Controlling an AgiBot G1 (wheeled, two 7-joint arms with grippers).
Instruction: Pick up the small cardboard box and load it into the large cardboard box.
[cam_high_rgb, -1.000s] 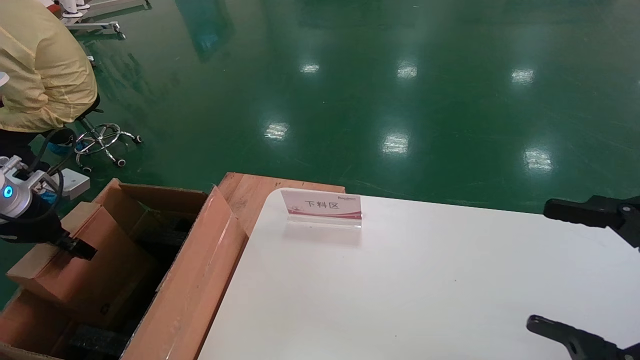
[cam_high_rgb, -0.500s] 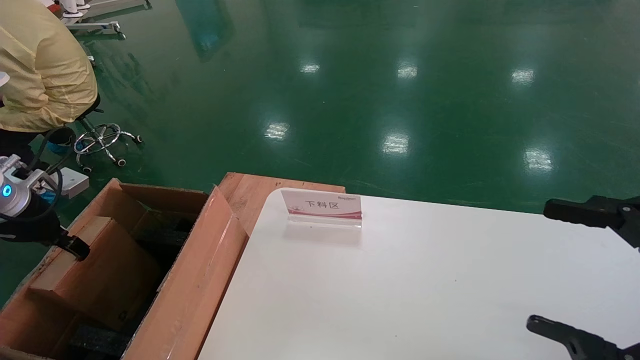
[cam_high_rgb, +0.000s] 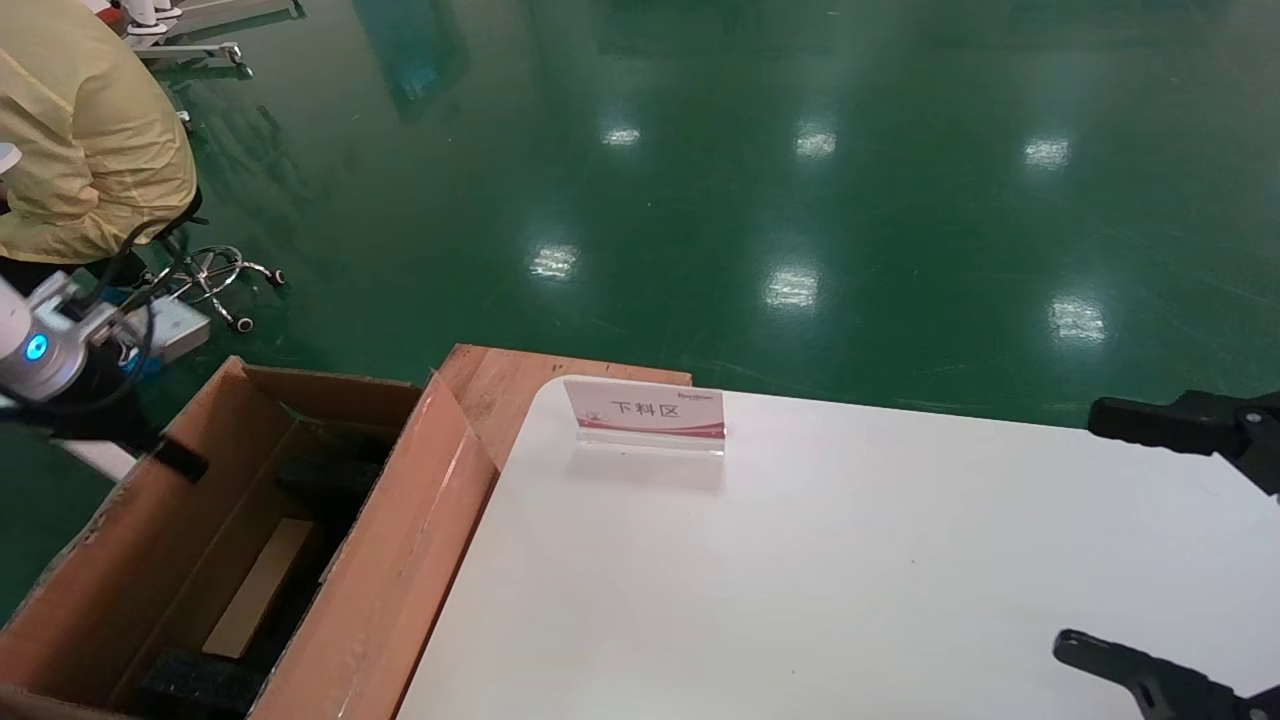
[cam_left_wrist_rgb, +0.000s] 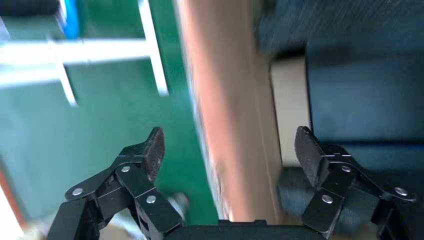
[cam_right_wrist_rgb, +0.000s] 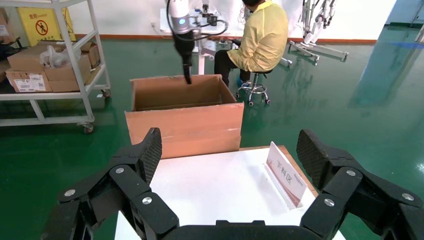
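The large cardboard box (cam_high_rgb: 390, 560) stands open on the floor left of the table, with black foam (cam_high_rgb: 330, 475) at its bottom; it also shows in the right wrist view (cam_right_wrist_rgb: 182, 117). The small cardboard box (cam_high_rgb: 258, 590) sits deep inside it, and only its pale narrow face shows between the foam pieces; it also shows in the left wrist view (cam_left_wrist_rgb: 290, 110). My left gripper (cam_high_rgb: 175, 458) is open and empty above the large box's outer flap (cam_left_wrist_rgb: 225, 100), the jaws standing either side of it. My right gripper (cam_high_rgb: 1078, 528) is open and empty over the table's right side.
A white table (cam_high_rgb: 800, 560) carries a small sign stand (cam_high_rgb: 645, 412). A wooden board (cam_high_rgb: 500, 385) lies behind the table corner. A person in yellow (cam_high_rgb: 90, 150) sits on a wheeled stool (cam_high_rgb: 205, 280) at the far left. A shelf cart (cam_right_wrist_rgb: 50, 65) stands beyond.
My left gripper let go of the small cardboard box, which dropped down inside the large box. The gripper then rose up and away above the outer flap. The right arm has not moved.
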